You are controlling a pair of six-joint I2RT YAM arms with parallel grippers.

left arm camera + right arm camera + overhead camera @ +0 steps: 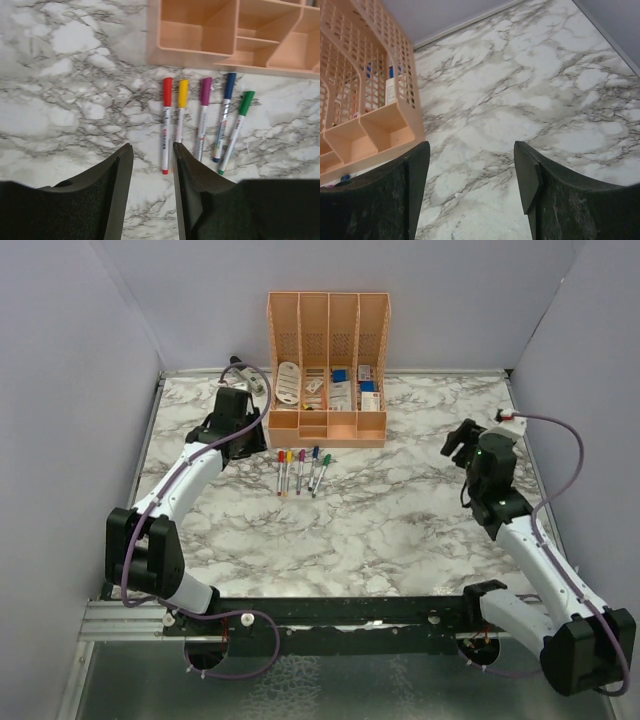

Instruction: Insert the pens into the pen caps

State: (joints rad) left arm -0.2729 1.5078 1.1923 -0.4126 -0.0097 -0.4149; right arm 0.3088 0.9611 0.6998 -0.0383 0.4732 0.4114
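Observation:
Five pale pens (pixel 300 472) lie side by side on the marble table just in front of the orange organizer. In the left wrist view each pen wears a cap: red (pixel 167 92), yellow (pixel 182 93), magenta (pixel 205 91), blue (pixel 230 86) and green (pixel 246 102). My left gripper (pixel 151 147) is open and empty. It hovers about level with the cap ends of the pens; in the top view it (pixel 245 430) is left of the row. My right gripper (pixel 470 145) is open and empty over bare marble, far right of the pens (pixel 458 443).
The orange organizer (pixel 327 430) stands at the back centre with several small items in its compartments. It also shows in the left wrist view (pixel 185 57) and the right wrist view (pixel 375 125). Grey walls close off the left, back and right sides.

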